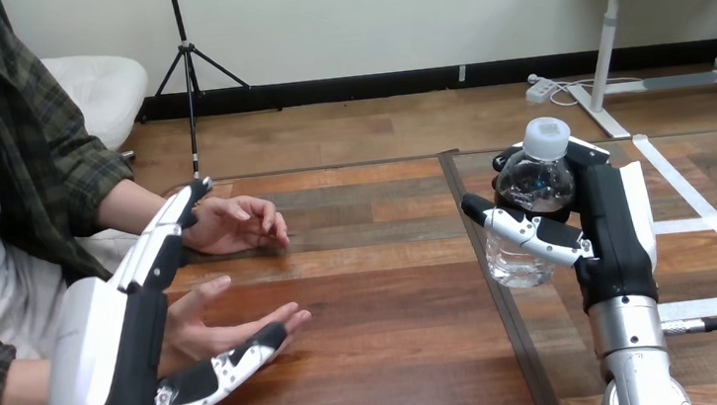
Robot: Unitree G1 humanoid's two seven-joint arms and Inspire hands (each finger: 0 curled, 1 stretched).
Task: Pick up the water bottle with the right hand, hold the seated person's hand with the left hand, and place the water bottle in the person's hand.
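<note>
Left hand (111, 355), 7 o'clock: fingers straight, thumb lying along the person's nearer hand (237, 318), which is palm-up; no clasp seen. Right hand (620, 227), 3 o'clock, is clamped on the upright bottle (533, 196), well apart across the bench (399, 357). Risk: the unsteadied palm shifts at handover and the bottle drops.

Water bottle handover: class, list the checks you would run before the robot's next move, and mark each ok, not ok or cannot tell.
1. Water bottle gripped by right hand: ok, fingers curled round it.
2. Bottle upright, cap on: ok.
3. Person's nearer hand open, palm up: ok.
4. Left hand holding that hand: not ok, its fingers are straight, alongside it.
5. Bottle above the person's palm: not ok, it is far to the right.
</note>
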